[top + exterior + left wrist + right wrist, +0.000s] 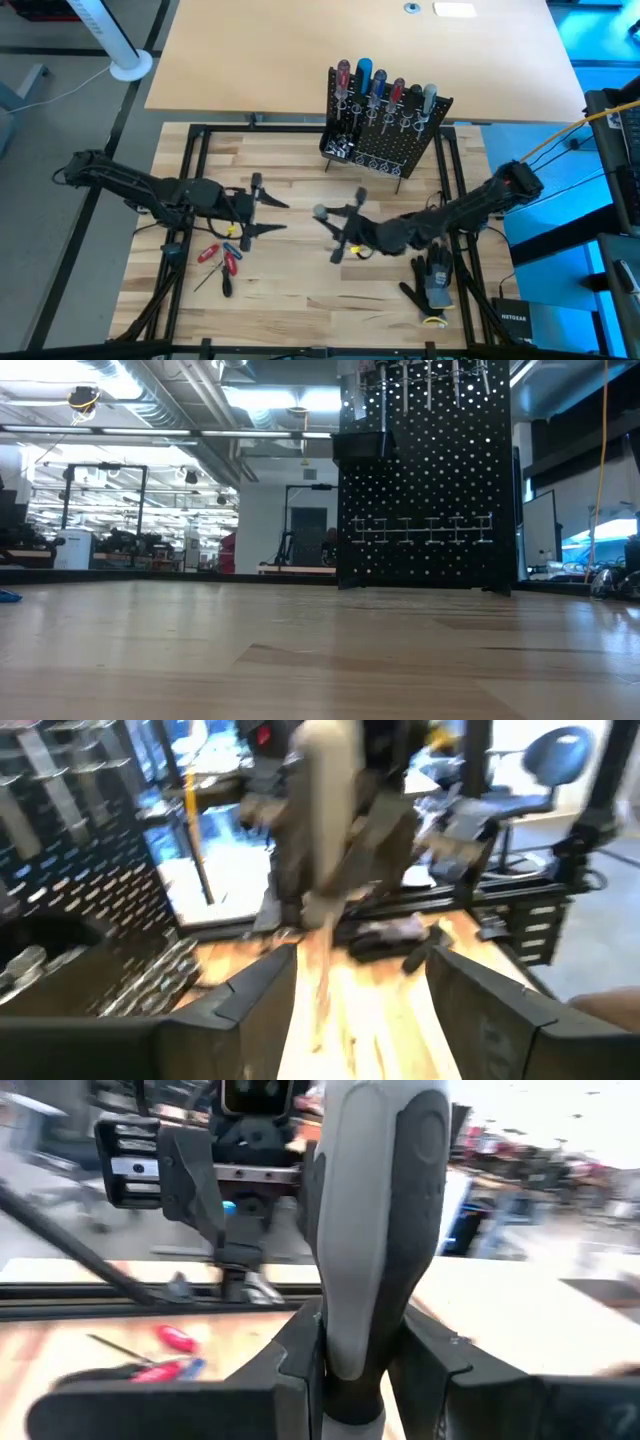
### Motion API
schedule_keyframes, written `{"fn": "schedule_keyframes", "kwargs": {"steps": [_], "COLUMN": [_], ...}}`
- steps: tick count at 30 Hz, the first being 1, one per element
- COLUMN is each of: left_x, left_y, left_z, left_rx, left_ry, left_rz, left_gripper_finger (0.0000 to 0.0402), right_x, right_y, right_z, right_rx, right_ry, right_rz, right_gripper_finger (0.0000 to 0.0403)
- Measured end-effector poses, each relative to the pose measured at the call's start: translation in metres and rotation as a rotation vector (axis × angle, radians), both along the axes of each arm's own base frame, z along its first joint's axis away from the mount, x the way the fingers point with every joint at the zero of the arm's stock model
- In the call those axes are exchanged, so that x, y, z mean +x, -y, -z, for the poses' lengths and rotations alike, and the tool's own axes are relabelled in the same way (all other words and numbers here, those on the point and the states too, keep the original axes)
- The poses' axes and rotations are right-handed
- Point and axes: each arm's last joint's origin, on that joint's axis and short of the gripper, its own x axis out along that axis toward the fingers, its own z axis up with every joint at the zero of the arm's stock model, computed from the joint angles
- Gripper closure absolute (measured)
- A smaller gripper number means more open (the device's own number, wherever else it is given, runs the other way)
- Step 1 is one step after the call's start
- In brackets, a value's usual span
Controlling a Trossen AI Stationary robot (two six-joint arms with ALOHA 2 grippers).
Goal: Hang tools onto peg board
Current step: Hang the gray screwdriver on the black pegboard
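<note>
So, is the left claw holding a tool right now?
No, the left claw is open and empty in its wrist view, with only bare tabletop between its fingers.

You can read one marking only: "NETGEAR" in pale letters on the small black box [517,322] at the lower right of the high view, just off the bench corner. No other lettering, number or sign is legible to you. The peg board [385,140] and the tools [220,258] show no readable print from above. In the low view and both wrist views the room's signs and equipment are too blurred or small to read.
</note>
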Motion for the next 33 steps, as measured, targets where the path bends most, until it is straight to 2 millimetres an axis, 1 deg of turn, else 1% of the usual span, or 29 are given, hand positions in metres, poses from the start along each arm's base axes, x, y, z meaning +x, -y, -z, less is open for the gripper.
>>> {"fn": "schedule_keyframes", "kwargs": {"steps": [3,5,9,13,16,20,26,29,33], "left_x": [-0.009,-0.012,-0.014,-0.016,-0.018,-0.023,-0.022,-0.022,-0.022], "left_y": [-0.004,-0.004,-0.005,-0.005,-0.006,-0.010,-0.015,-0.017,-0.017], "left_z": [0.000,0.008,0.034,0.063,0.081,0.098,0.099,0.098,0.098], "left_rx": [-0.015,-0.024,-0.056,-0.103,-0.112,-0.059,-0.062,-0.065,-0.061], "left_ry": [-0.029,-0.051,-0.077,-0.062,-0.078,-0.132,-0.115,-0.107,-0.108], "left_rz": [-0.041,-0.046,-0.052,-0.057,-0.059,-0.070,-0.094,-0.100,-0.102], "left_gripper_finger": [0.0188,0.0188,0.0188,0.0188,0.0188,0.0188,0.0188,0.0188,0.0188], "right_x": [-0.018,-0.028,-0.044,-0.055,-0.064,-0.078,-0.112,-0.127,-0.136], "right_y": [-0.006,-0.008,-0.010,-0.008,-0.002,0.007,0.030,0.042,0.049], "right_z": [-0.011,-0.017,-0.021,-0.016,-0.005,0.017,0.045,0.055,0.062], "right_rx": [-0.040,-0.061,-0.085,-0.093,-0.083,-0.076,-0.015,0.013,0.022], "right_ry": [-0.024,-0.043,-0.083,-0.133,-0.152,-0.139,-0.039,0.019,0.033], "right_rz": [0.084,0.142,0.254,0.339,0.403,0.489,0.611,0.668,0.687], "right_gripper_finger": [0.0321,0.0321,0.0321,0.0321,0.0321,0.0321,0.0321,0.0321,0.0321]}}
